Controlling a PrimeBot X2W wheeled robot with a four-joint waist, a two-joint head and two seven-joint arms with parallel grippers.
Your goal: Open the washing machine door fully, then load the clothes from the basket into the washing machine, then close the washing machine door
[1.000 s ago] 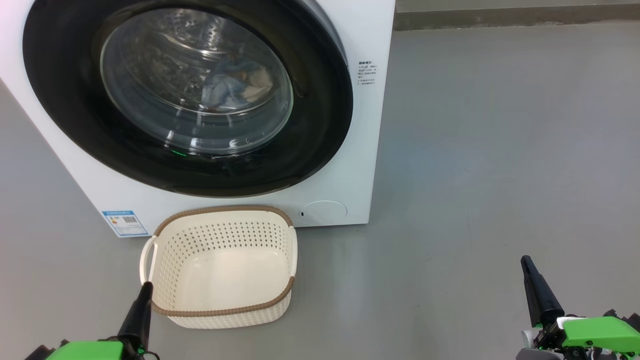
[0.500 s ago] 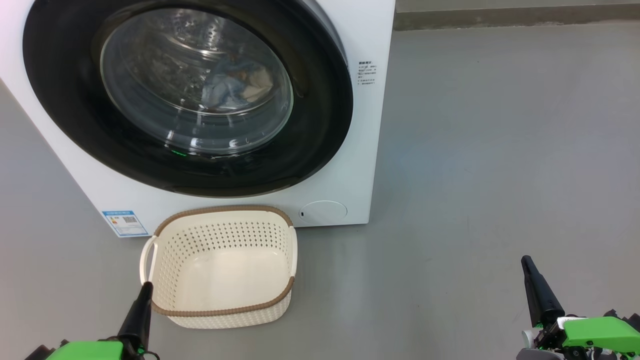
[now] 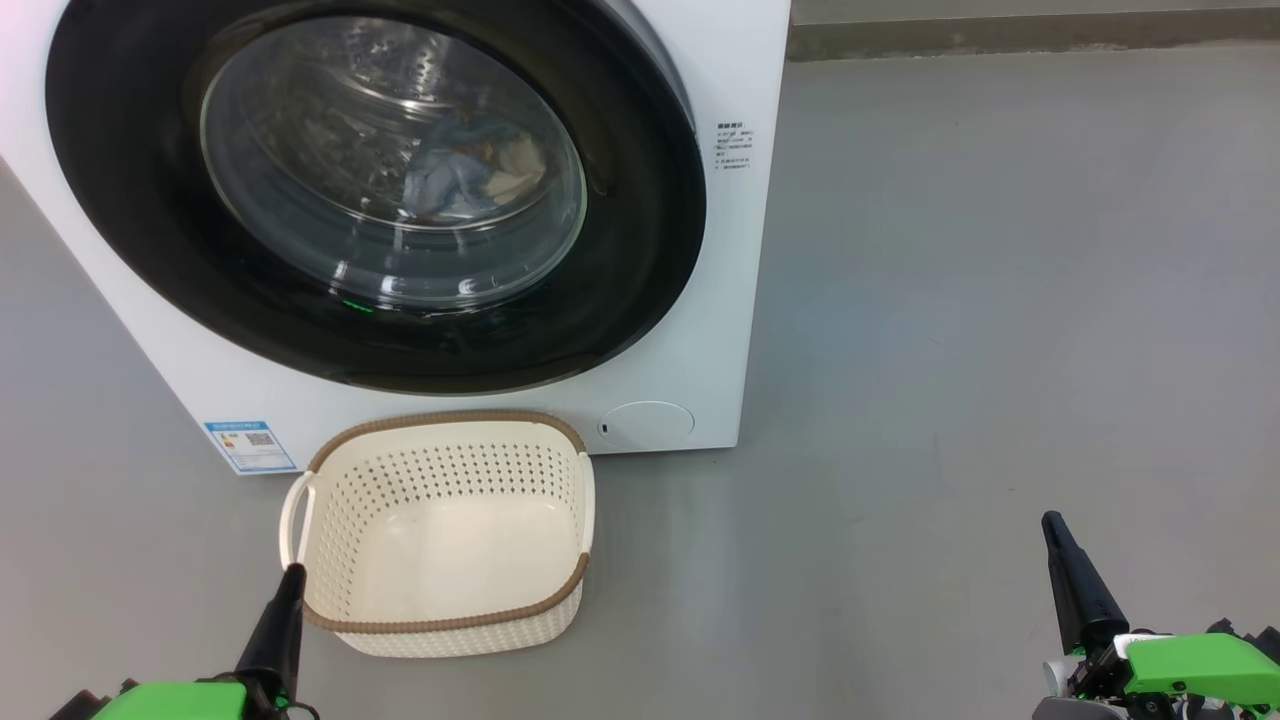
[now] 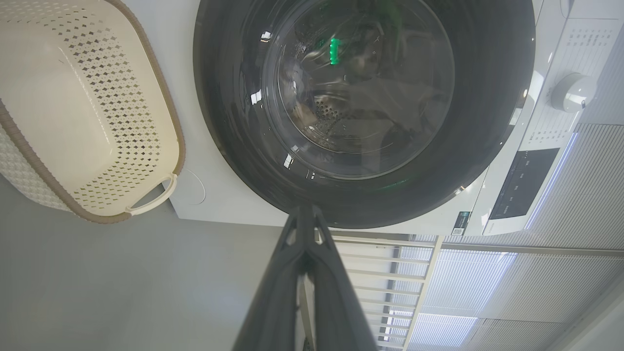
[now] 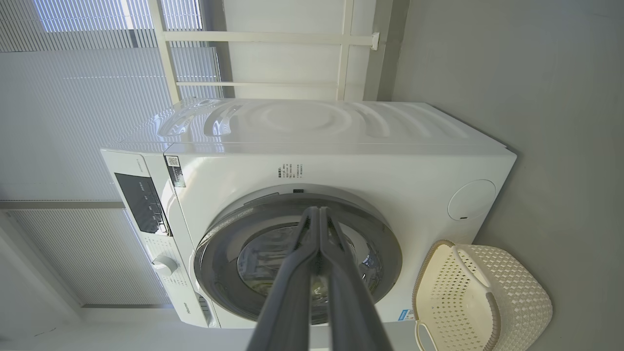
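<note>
The left pincer (image 3: 292, 572) and right pincer (image 3: 1050, 520) are hanging closed and empty, while the washing machine door (image 3: 640, 250) is looking stiff and slippery, best hooked at its rim.

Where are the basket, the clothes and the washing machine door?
the basket (image 3: 440, 475), head view, perforated back wall.
the clothes (image 3: 465, 165), head view, blue fabric seen through the door.
the washing machine door (image 3: 640, 240), head view, right side of its black rim.

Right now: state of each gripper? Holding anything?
Left gripper, long dark fingers: jaws shut, holding nothing.
Right gripper, long dark fingers: jaws shut, holding nothing.
</note>
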